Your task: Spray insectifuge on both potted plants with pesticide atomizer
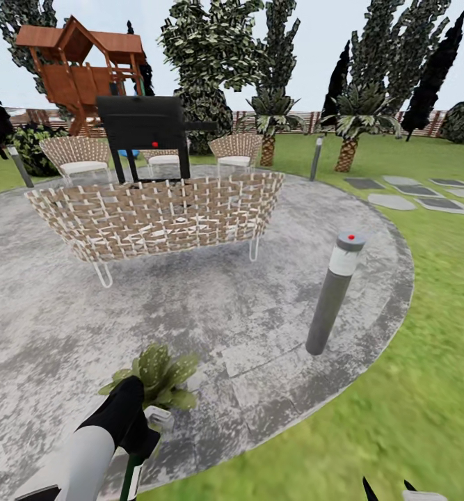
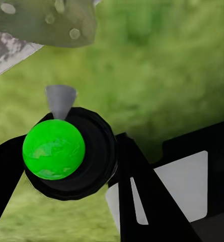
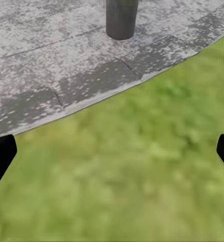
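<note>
One potted plant (image 1: 158,379), a low rosette of pointed olive-green leaves, is off the ground at my left gripper. Just in front of it my left gripper (image 1: 138,437) is shut on the pesticide atomizer (image 1: 159,419), whose whitish trigger head faces the plant and whose dark green body hangs below. In the left wrist view the atomizer (image 2: 54,148) shows as a green round end in a black ring with a grey nozzle, held by my left gripper (image 2: 66,169), with a spotted leaf (image 2: 51,20) beyond. My right gripper (image 1: 388,492) (image 3: 112,156) is open over grass.
A grey bollard lamp (image 1: 334,292) stands on the round paved patio (image 1: 211,313), right of the plant; its base (image 3: 122,17) is in the right wrist view. A wicker sofa (image 1: 155,216), a black grill (image 1: 145,136) and chairs lie farther back. Lawn (image 1: 426,348) lies to the right.
</note>
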Robot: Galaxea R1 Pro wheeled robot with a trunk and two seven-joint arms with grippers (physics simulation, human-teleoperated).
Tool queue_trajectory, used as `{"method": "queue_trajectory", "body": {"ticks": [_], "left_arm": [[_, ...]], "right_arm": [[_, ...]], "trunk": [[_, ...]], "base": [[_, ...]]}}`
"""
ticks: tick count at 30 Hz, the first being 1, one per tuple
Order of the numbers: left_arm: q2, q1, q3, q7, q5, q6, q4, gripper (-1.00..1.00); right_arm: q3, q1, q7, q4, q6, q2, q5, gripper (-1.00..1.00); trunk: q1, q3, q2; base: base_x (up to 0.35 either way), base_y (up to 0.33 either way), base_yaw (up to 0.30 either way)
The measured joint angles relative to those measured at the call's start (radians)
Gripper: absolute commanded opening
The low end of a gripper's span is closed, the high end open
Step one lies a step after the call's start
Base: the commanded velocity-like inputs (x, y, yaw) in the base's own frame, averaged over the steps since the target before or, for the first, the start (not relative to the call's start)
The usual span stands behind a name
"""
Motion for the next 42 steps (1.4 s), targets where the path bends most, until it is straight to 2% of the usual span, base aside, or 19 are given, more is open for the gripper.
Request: {"method": "queue_trajectory", "body": {"ticks": [10, 30, 42], "left_arm": [[0.000, 0.000, 0.000, 0.000, 0.000, 0.000, -0.001, -1.00], [0.007, 0.000, 0.001, 0.000, 0.000, 0.000, -0.002, -1.00], [0.007, -0.009, -0.004, -0.001, -0.001, 0.002, -0.015, -1.00]], "right_arm": [[0.000, 0.000, 0.000, 0.000, 0.000, 0.000, -0.001, 1.00], [0.000, 0.000, 0.000, 0.000, 0.000, 0.000, 0.000, 1.00], [0.000, 0.000, 0.000, 0.001, 0.000, 0.000, 0.000, 1.00]], "trunk": [[0.000, 0.000, 0.000], [0.000, 0.000, 0.000], [0.000, 0.000, 0.000]], "base": [[0.180, -0.234, 0.045], [0.152, -0.240, 0.273], [0.036, -0.022, 0.217]]}}
